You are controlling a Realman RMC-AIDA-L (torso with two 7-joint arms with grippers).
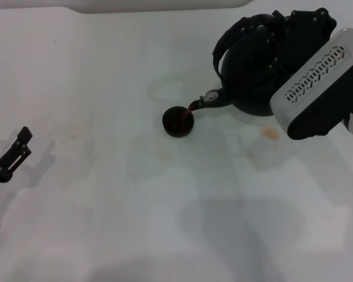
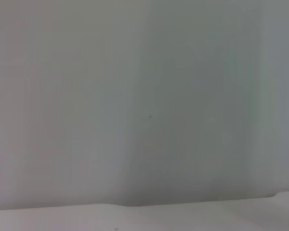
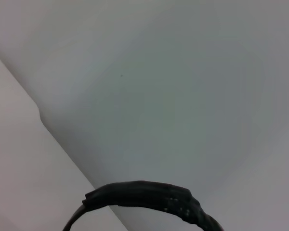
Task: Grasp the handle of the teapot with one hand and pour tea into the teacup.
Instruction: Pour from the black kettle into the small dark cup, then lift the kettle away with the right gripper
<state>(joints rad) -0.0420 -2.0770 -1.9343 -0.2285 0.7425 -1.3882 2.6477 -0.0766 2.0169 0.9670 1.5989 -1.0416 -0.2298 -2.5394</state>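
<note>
The black teapot hangs tilted above the table at the far right, spout pointing down and left. A thin brown stream of tea runs from the spout into the small dark teacup, which holds brown liquid. My right gripper is shut on the arched handle at the pot's top. In the right wrist view the handle shows as a black arc, with no fingers visible. My left gripper rests open at the left edge, far from the cup.
The white table has a small brown stain below the teapot and faint wet marks around the cup. The table's far edge runs along the back. The left wrist view shows only a plain pale surface.
</note>
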